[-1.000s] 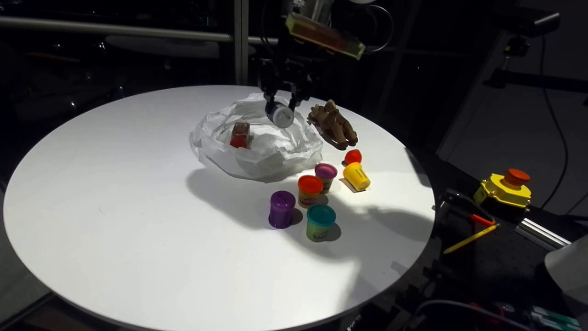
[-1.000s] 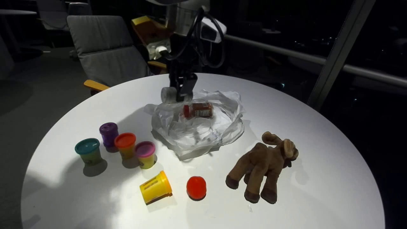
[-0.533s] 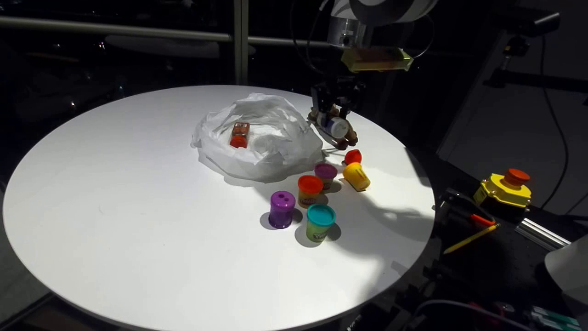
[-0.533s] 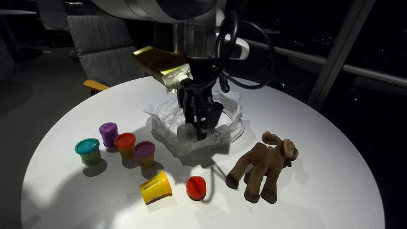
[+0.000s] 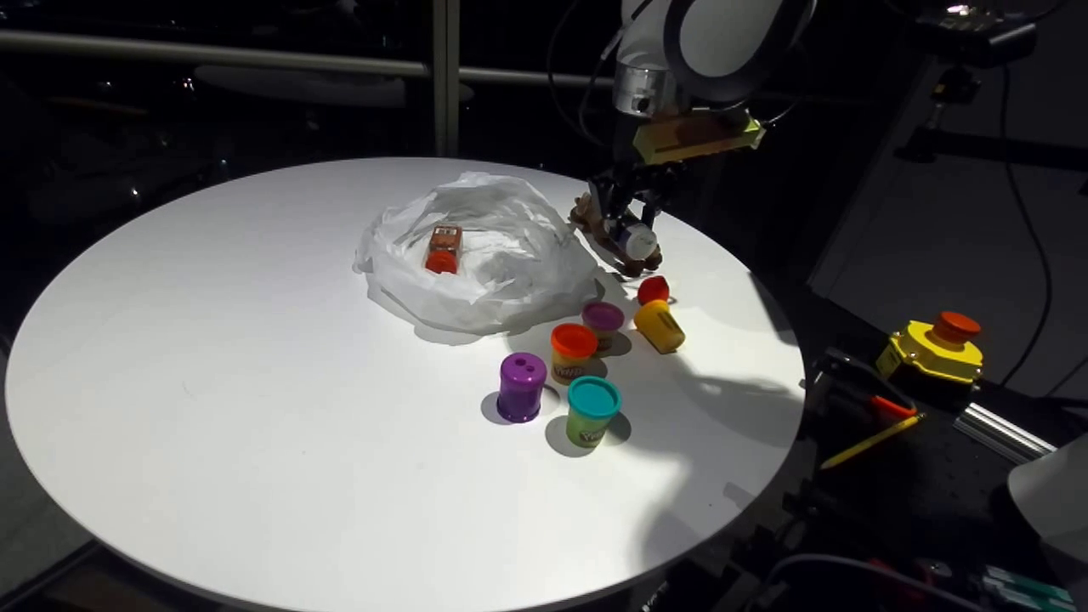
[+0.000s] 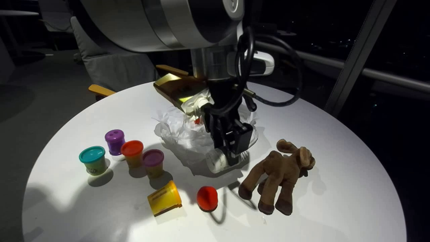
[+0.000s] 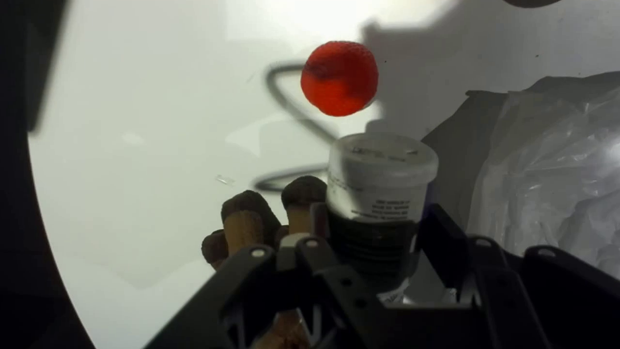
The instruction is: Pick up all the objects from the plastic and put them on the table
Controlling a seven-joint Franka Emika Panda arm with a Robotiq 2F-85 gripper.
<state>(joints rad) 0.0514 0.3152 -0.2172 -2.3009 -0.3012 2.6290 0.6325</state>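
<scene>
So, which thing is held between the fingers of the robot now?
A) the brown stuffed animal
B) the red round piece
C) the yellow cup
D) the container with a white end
D: in the wrist view, the fingers stand closed on both sides of the container with a white end, and both exterior views also show it in their grip.

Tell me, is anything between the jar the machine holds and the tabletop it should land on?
Nothing visible blocks the white-lidded jar from the tabletop. In the wrist view, the plush animal lies left of the jar, the plastic bag right; directly beneath is hidden.
</scene>
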